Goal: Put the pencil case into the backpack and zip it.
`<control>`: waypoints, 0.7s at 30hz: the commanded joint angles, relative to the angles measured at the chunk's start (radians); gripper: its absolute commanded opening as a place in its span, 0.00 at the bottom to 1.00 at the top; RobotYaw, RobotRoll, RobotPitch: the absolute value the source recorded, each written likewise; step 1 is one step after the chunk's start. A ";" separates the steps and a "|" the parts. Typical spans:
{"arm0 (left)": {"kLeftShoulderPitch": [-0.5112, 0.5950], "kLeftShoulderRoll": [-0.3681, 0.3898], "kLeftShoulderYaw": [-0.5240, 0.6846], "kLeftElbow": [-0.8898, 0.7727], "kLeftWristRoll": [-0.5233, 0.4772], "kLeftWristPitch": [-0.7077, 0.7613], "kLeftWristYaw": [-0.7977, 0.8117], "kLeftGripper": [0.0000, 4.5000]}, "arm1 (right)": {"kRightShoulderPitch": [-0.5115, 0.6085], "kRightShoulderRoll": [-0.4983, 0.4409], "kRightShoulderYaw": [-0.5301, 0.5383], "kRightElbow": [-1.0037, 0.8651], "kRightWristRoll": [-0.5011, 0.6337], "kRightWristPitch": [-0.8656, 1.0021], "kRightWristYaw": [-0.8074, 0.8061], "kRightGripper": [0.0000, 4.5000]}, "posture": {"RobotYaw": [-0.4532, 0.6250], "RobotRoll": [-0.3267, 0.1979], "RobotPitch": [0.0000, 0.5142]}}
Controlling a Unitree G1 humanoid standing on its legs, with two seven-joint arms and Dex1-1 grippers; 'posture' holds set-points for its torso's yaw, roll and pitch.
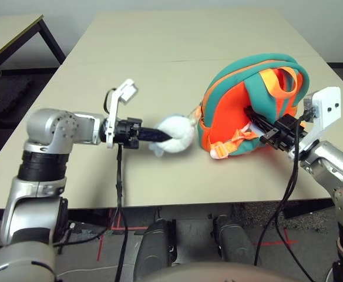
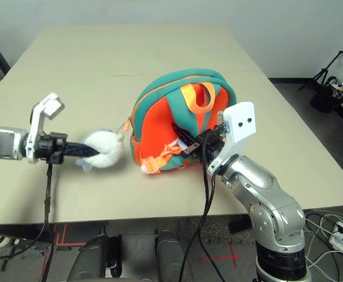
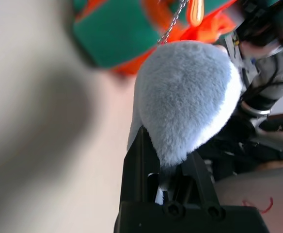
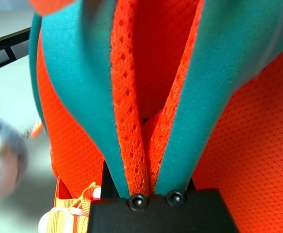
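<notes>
1. The backpack (image 1: pixel 251 111), a rounded dome of orange mesh with smooth teal trim, stands upright on the pale table (image 1: pixel 177 41), strap side toward the robot.
2. Just left of the backpack, the left gripper (image 1: pixel 167 137) reaches level from a bent silver arm, its black fingers pinched on the fluffy grey plush dolphin charm (image 1: pixel 176 134), chained to the backpack.
3. At the backpack's right, the right gripper (image 4: pixel 146 191) clamps a teal-edged mesh strap (image 4: pixel 134 145).

Lab: bare tables (image 1: pixel 160 41), floor cables (image 2: pixel 330 226), tripod (image 2: pixel 330 70).
</notes>
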 commanded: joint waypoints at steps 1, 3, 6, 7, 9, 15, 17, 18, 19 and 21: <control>0.068 -0.008 -0.083 0.024 0.053 -0.024 0.030 0.02 | 0.000 0.001 -0.010 0.004 -0.009 -0.007 -0.008 0.03 | 0.27 0.62 0.21; 0.083 -0.022 -0.111 0.049 0.080 -0.063 0.040 0.02 | 0.000 0.001 -0.011 0.003 -0.008 -0.006 -0.008 0.03 | 0.27 0.62 0.21; 0.072 -0.053 -0.114 0.074 0.109 -0.120 0.059 0.02 | -0.005 0.001 -0.013 0.002 -0.007 -0.006 -0.011 0.03 | 0.27 0.62 0.21; 0.058 -0.068 -0.101 0.085 0.114 -0.137 0.068 0.02 | -0.008 0.000 -0.014 0.004 -0.007 -0.006 -0.011 0.03 | 0.27 0.62 0.21; 0.027 -0.095 -0.071 0.105 0.125 -0.175 0.090 0.02 | -0.014 -0.001 -0.016 0.007 -0.006 -0.005 -0.012 0.03 | 0.27 0.62 0.21; -0.100 -0.060 0.019 0.051 0.091 -0.188 0.084 0.47 | -0.039 -0.030 -0.048 -0.028 0.049 0.032 -0.004 0.26 | 0.28 0.62 0.19; -0.159 -0.027 0.058 0.009 0.052 -0.152 0.070 0.63 | -0.042 -0.057 -0.070 -0.052 0.086 0.067 -0.002 0.40 | 0.28 0.62 0.19; -0.184 -0.012 0.075 -0.006 0.029 -0.128 0.065 0.71 | -0.039 -0.071 -0.079 -0.062 0.103 0.084 -0.001 0.47 | 0.28 0.62 0.19; -0.208 0.004 0.091 -0.021 0.007 -0.102 0.056 0.78 | -0.035 -0.086 -0.088 -0.072 0.120 0.100 -0.001 0.54 | 0.28 0.62 0.18; -0.258 0.050 0.131 -0.068 -0.063 -0.022 0.029 0.93 | -0.003 -0.127 -0.125 -0.117 0.177 0.146 0.004 0.68 | 0.29 0.62 0.18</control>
